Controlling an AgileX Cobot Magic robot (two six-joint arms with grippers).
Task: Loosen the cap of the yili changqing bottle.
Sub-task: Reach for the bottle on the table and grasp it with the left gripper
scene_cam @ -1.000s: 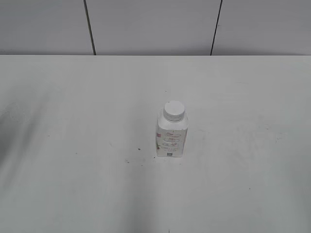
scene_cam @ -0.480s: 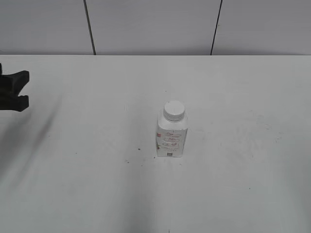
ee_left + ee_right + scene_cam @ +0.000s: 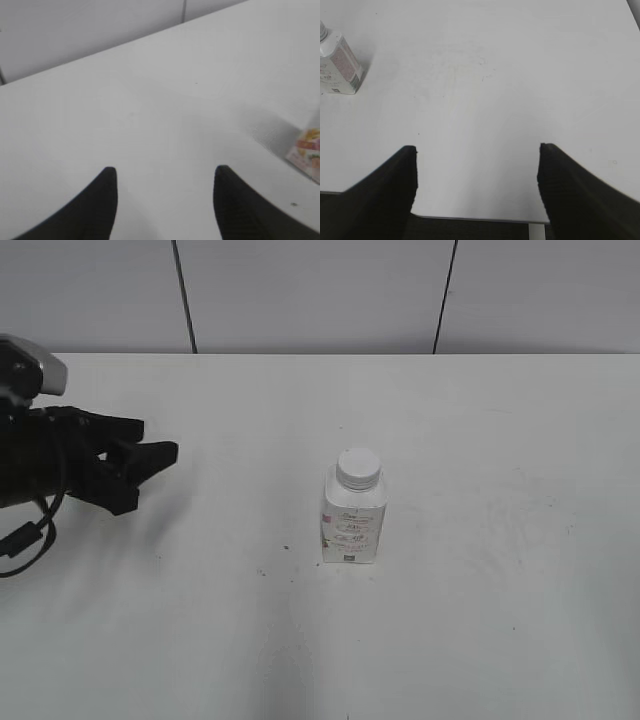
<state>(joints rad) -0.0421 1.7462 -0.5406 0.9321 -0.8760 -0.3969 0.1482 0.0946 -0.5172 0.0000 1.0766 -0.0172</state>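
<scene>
The yili changqing bottle (image 3: 353,520) stands upright near the middle of the white table (image 3: 480,620), with its white ribbed cap (image 3: 358,468) on the neck. My left gripper (image 3: 148,450) is open and empty, well to the left of the bottle and above the table. In the left wrist view its jaws (image 3: 162,175) are apart, and a corner of the bottle (image 3: 306,152) shows at the right edge. My right gripper (image 3: 476,150) is open and empty over the table's near edge. The bottle (image 3: 337,65) shows at the top left of the right wrist view. The right gripper is out of the exterior view.
A grey panelled wall (image 3: 320,295) stands behind the table. Small dark specks (image 3: 285,548) lie on the table left of the bottle. The table's near edge (image 3: 480,219) shows in the right wrist view.
My left arm has come in from the left edge of the exterior view and moved right, toward the bottle. The bottle has not moved.
</scene>
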